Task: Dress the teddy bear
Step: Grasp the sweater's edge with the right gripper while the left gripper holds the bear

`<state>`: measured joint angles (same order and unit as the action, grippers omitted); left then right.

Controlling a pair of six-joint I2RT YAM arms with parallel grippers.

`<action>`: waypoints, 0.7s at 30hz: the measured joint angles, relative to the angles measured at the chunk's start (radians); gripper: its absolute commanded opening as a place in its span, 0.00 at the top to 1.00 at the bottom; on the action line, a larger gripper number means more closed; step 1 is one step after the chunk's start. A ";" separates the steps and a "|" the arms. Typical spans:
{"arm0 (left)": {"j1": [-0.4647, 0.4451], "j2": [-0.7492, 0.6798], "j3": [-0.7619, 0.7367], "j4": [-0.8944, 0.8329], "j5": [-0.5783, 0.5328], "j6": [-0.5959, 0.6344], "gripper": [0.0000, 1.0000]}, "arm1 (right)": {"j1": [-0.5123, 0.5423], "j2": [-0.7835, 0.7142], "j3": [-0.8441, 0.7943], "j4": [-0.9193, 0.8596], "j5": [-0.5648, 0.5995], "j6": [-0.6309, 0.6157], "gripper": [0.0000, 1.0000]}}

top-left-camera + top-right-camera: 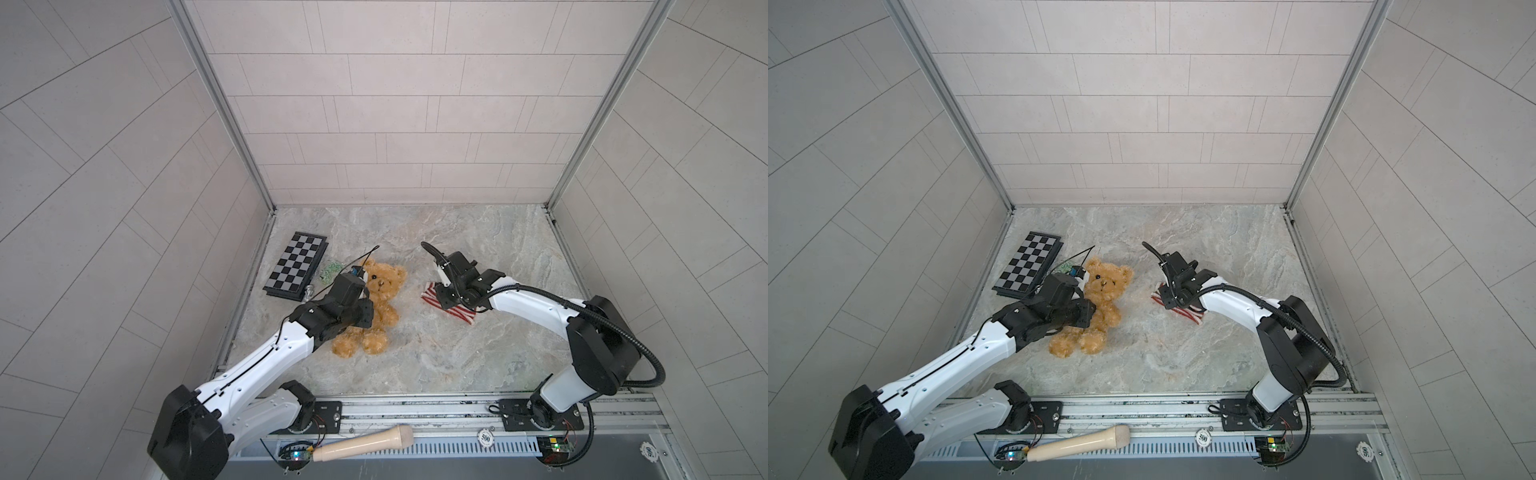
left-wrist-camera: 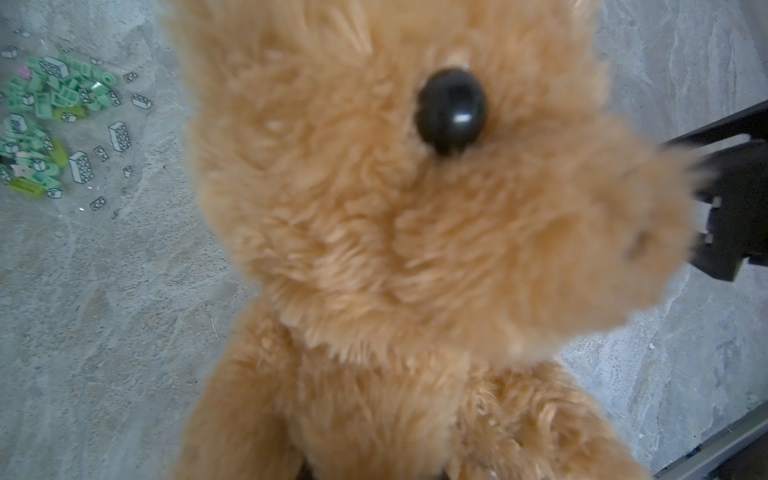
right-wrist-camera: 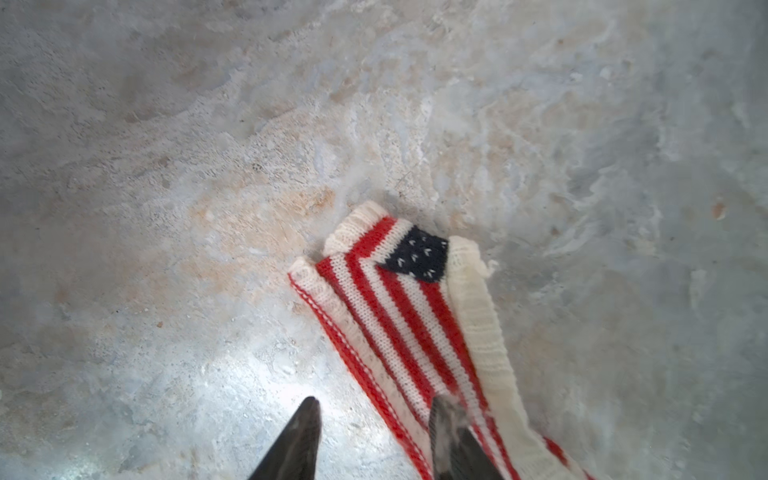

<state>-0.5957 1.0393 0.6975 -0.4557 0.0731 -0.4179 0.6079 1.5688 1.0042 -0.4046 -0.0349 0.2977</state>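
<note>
The marbled worktop [image 1: 436, 357], boxed in by pale tiled walls, carries the teddy bear [image 1: 384, 305] face up and undressed, left of centre in both top views. The left end effector [image 1: 365, 309] is pressed into the bear's left-hand side, fingers buried in fur, so I cannot tell whether it grips. Right of centre, the right end effector [image 3: 376, 405] stands open astride the edge of the striped sweater [image 3: 399, 299], one finger on knit and one over bare stone. Closing there may pinch a single layer or push the knit aside, leaving no opening for the bear's head.
</note>
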 measured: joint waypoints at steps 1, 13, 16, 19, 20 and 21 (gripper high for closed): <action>0.000 -0.005 -0.005 -0.002 0.008 0.000 0.78 | 0.000 0.000 0.000 -0.014 0.008 -0.008 0.57; 0.000 -0.024 -0.035 0.001 0.061 -0.001 0.77 | 0.000 0.093 0.006 -0.101 0.025 -0.070 0.62; 0.000 -0.024 -0.037 0.002 0.066 -0.001 0.77 | 0.000 0.106 0.021 -0.108 0.029 -0.081 0.63; 0.000 -0.023 -0.037 0.003 0.069 -0.002 0.77 | 0.000 0.116 0.028 -0.109 0.037 -0.087 0.67; 0.000 -0.022 -0.037 0.005 0.069 -0.002 0.77 | 0.000 0.119 0.028 -0.109 0.040 -0.089 0.68; 0.000 -0.020 -0.037 0.007 0.070 -0.002 0.77 | 0.000 0.121 0.028 -0.109 0.042 -0.090 0.69</action>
<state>-0.5957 1.0191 0.6609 -0.4488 0.1429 -0.4198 0.6079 1.6897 1.0325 -0.5140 0.0067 0.2081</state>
